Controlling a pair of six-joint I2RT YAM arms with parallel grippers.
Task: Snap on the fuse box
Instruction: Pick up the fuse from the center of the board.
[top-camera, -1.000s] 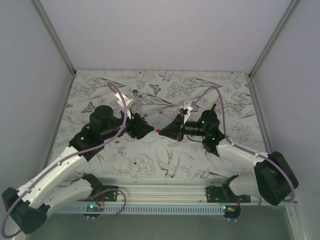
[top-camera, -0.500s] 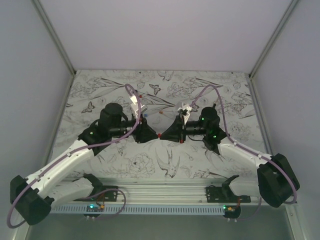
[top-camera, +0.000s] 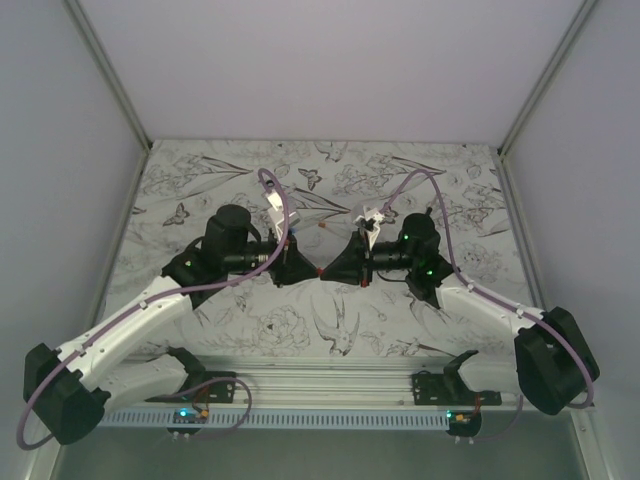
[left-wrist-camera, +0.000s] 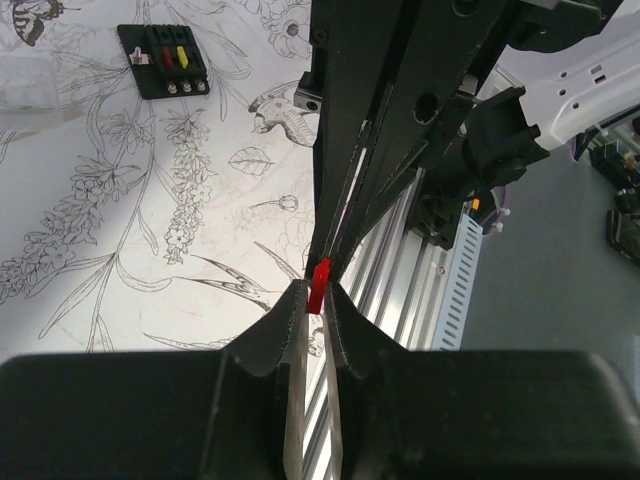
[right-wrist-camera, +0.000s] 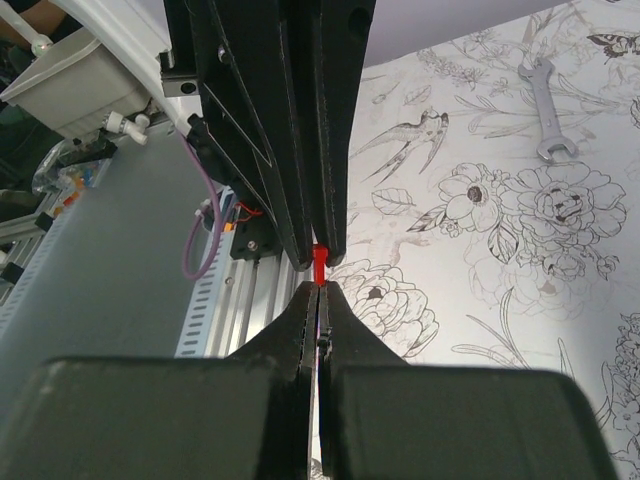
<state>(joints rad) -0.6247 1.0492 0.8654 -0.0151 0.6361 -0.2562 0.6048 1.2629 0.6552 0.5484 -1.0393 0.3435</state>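
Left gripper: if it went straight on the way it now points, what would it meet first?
The left gripper would first meet the small red piece at its tips. Directly behind that is the right gripper, shut on that piece and facing it tip to tip. No free travel shows.

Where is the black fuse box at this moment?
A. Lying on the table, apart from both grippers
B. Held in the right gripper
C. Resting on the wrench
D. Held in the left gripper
A: the left wrist view shows the fuse box lying on the table, while the left gripper and right gripper meet tip to tip at a small red piece.
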